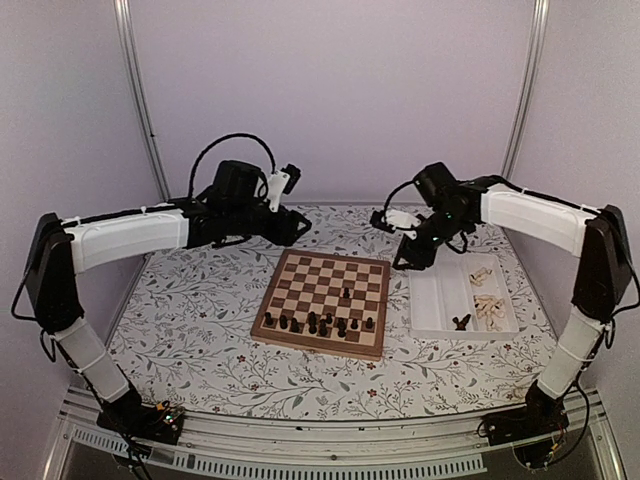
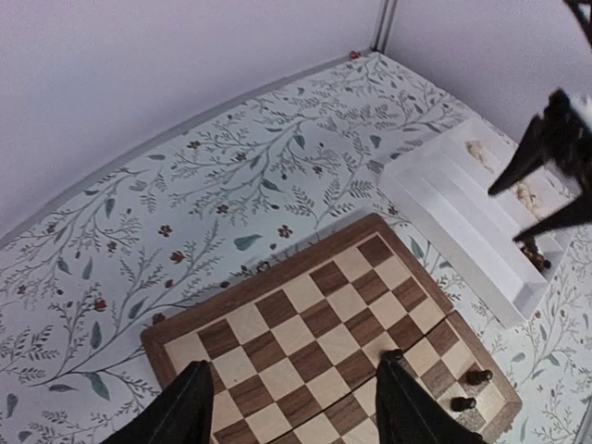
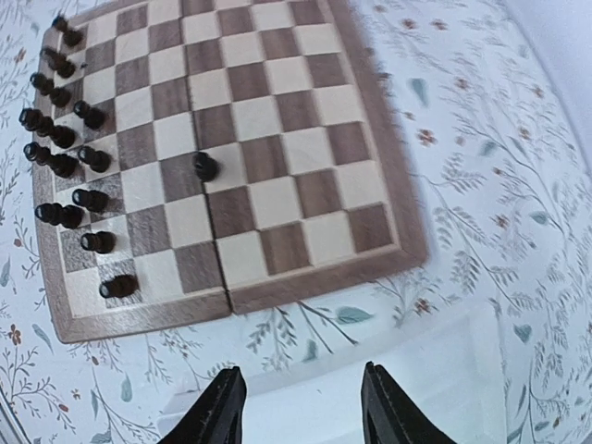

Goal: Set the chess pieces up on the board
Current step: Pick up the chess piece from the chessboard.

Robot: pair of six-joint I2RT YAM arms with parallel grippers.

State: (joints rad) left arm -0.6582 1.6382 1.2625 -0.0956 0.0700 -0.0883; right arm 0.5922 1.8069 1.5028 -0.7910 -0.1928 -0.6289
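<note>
- The white compartment tray (image 1: 435,300) sits on the flowered worktop (image 1: 200,300), just right of the board (image 1: 330,275).
- The tray's right-hand compartments hold loose cream chess pieces (image 1: 488,305). Some dark pieces lie near its front edge.
- The dark chess pieces (image 1: 320,323) stand crowded in the board's two nearest rows. A lone dark piece (image 1: 346,294) stands on a square further in.
- The left gripper (image 2: 291,407) hangs over the board's far left corner. Its jaws are apart with nothing between them.
- The right gripper (image 3: 301,402) is above the tray's edge nearest the board, jaws parted and empty.
- The pieces are too small to tell which kind each one is.
- In the right wrist view the tray is only a pale blur.
- The left wrist view cuts off the board's near rows, showing just a few dark pieces.
</note>
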